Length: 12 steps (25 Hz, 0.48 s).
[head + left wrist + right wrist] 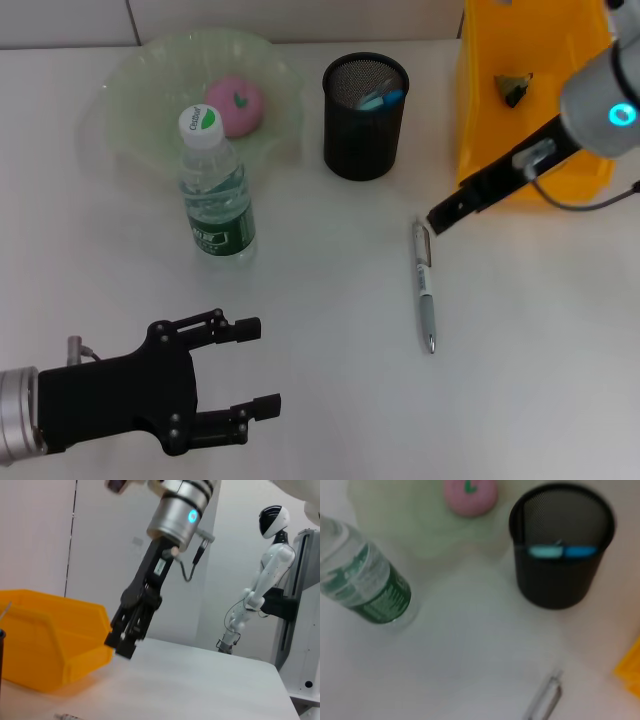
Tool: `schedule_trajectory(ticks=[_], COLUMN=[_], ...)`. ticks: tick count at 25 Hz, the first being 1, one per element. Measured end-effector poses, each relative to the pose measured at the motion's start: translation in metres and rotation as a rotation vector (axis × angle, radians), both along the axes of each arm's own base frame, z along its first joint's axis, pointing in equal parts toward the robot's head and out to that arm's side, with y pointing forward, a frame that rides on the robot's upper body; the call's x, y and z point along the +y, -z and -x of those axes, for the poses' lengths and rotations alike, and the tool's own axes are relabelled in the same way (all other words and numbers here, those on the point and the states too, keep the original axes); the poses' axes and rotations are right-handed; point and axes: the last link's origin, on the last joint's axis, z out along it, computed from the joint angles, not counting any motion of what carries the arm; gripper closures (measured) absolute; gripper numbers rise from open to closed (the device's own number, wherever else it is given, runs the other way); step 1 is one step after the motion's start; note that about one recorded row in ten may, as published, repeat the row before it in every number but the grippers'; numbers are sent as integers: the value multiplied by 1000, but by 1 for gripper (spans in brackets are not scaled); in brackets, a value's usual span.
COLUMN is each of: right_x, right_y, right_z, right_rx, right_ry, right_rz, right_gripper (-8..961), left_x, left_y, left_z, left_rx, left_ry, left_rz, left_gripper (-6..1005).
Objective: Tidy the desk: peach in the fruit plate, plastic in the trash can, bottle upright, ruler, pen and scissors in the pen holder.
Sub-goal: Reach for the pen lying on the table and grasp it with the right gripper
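Nearest to my head camera sits my black left gripper (250, 368), low over the white desk (330, 400) at its near left edge, fingers (243, 327) spread wide and holding nothing. I take the black mesh pen holder (365, 116) as my landmark: it stands upright toward the far middle of the desk with blue and teal items (381, 99) showing inside it. Left of the holder is the pale green translucent fruit plate (140, 90), with the pink peach (236, 105) lying in it. In front of and left of the holder, at the plate's near rim, the clear plastic water bottle with the green label and white cap (215, 190) stands upright. Right of the holder is the yellow plastic bin (500, 130), a small crumpled piece of plastic (514, 88) resting inside it. In front of and slightly right of the holder the silver pen (425, 285) lies flat on bare desk, pointing toward me, well apart from the bottle. My right gripper (438, 219) reaches in from the bin's side and sits right at the pen's far, clip end; from the left wrist camera its fingers (131, 630) look drawn close together, though I cannot tell whether they touch the pen. Bare desk surrounds the pen on both sides and toward my near edge.
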Motion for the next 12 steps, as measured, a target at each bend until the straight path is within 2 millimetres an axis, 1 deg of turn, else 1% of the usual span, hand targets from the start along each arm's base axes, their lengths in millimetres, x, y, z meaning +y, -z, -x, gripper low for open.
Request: schedule_trajectory(ticks=[2, 3, 4, 7, 8, 9, 12], right_x=[3, 6, 6, 12, 14, 14, 16], right_y=[10, 18, 18, 28, 34, 34, 43], right_z=[-6, -11, -11, -16, -18, -18, -20], right_rx=[5, 6, 6, 0, -10, -10, -30], right_ry=[24, 44, 44, 65, 72, 72, 71], right_rz=[15, 24, 24, 33, 42, 42, 57], right_gripper=[130, 130, 130, 130, 130, 130, 131], left_x=[0, 0, 0, 0, 0, 0, 0], left_y=[0, 0, 0, 0, 0, 0, 0], left_z=[0, 0, 0, 1, 1, 1, 0], left_rx=[1, 1, 1, 3, 4, 4, 4], left_ry=[1, 1, 1, 0, 0, 0, 0], left_rz=[0, 0, 0, 0, -1, -1, 0], left_gripper=[219, 219, 219, 219, 219, 219, 219])
